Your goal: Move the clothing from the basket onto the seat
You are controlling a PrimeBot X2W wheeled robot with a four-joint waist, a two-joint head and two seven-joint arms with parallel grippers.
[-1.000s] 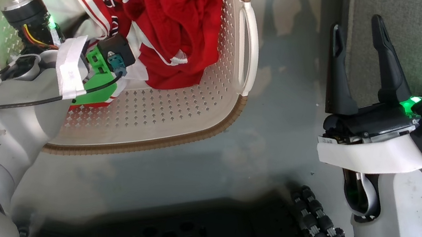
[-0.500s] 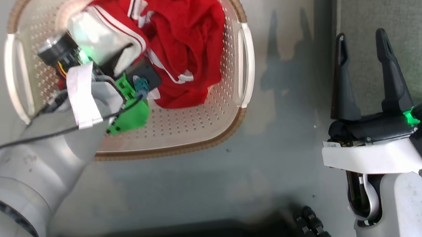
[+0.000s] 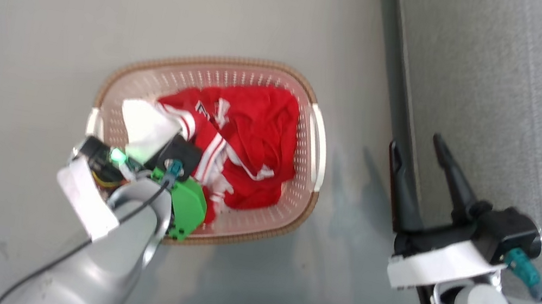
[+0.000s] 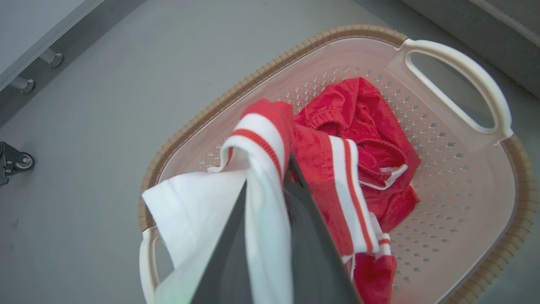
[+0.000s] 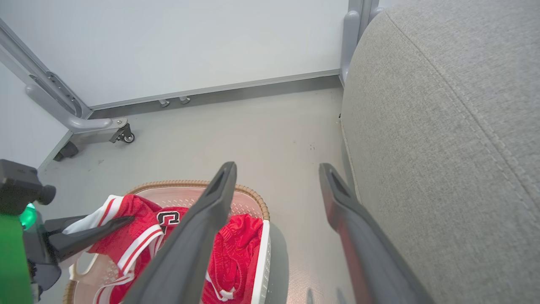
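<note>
Left jaws clamped on a red-and-white shirt (image 4: pixel 261 139), held over the basket (image 4: pixel 295 46). Right jaws spread wide, empty, beside the seat (image 5: pixel 443 126). Nothing seen on seat yet; whole load left to move.

Clothing (image 3: pixel 256 138) lies in the basket (image 3: pixel 212 61), on the floor (image 3: pixel 40 14) left of the seat (image 3: pixel 533 97)

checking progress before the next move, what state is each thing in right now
basket, upright, holding both garments
red and white jersey, sleeve pinched and raised, rest inside
red shorts, crumpled inside
left claw, shut on the jersey
right claw, open, empty
seat, no clothing on visible part
</note>
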